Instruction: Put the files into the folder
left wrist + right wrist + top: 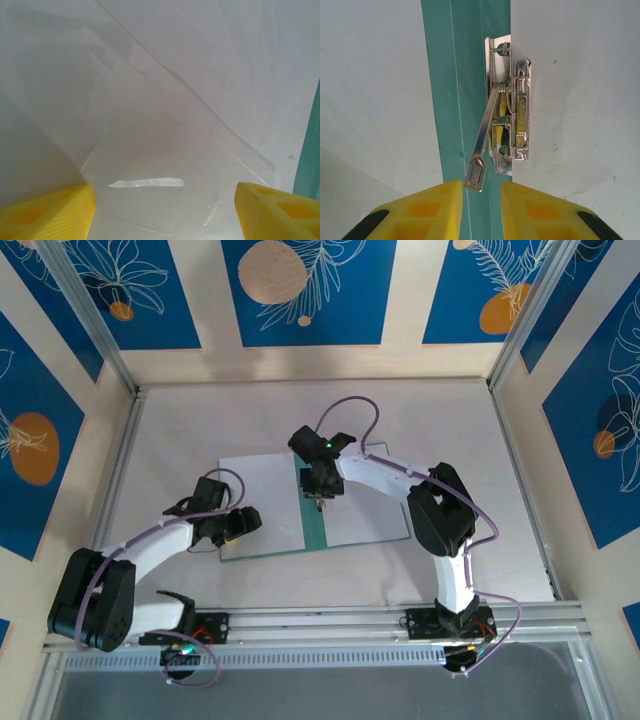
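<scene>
Folder: the folder lay open and flat on the desk, its teal spine running away from me down the middle.
Files: I saw no files in the folder, only the white linings of its open halves, one on each side of the spine. The cover was empty, so I judged the files not yet put in.
Clip: a metal clip sat on the spine's right edge. Its lever slanted down and left, the tip reaching my fingertips.
Right claw: my right claw hung over the spine with a narrow gap between its tips, and teal showed through that gap. The lever's tip sat at the mouth of the gap, against the left tip. The gap looked wider than the lever, so I held nothing. I was there, I judged, to work the lever so the clip could take the files.
Left claw: my left claw was spread wide and empty, low over the near-left part of the left lining. I judged it stood ready to steady the cover while the clip was worked.
Risk: a nudge on the lever could have shifted the open folder.
</scene>
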